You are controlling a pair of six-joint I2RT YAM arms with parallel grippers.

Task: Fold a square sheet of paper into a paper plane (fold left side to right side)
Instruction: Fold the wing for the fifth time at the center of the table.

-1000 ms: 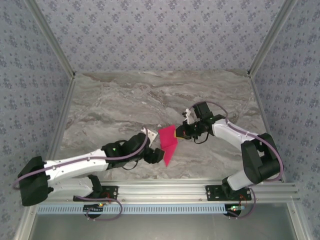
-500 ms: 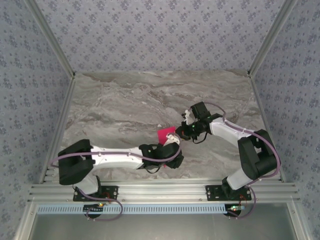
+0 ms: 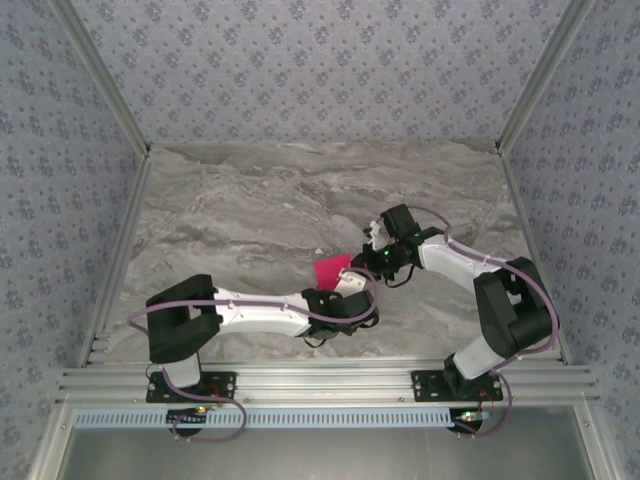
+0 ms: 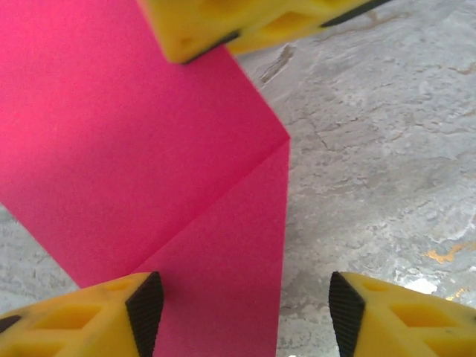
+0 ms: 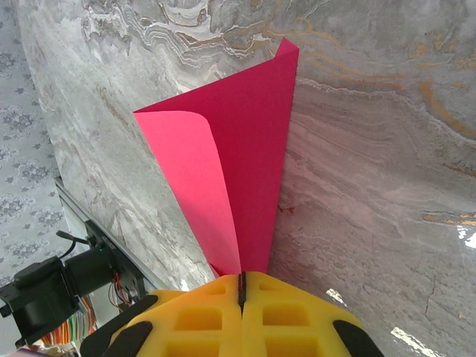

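The magenta sheet of paper stands off the marbled bench, about midway between its left and right edges and nearer the near edge than the far one. It is folded, with one sharp crease running slantwise across it in the left wrist view. From the right wrist, one layer curls away from the other.

The right gripper has its yellow fingers closed tight on a corner of the sheet, and it meets the paper from the right-hand side.

The left gripper has its jaws apart. One finger lies against the paper's lower part, and the other is over bare bench beyond the sheet's edge. The right gripper's tip shows at the paper's far edge
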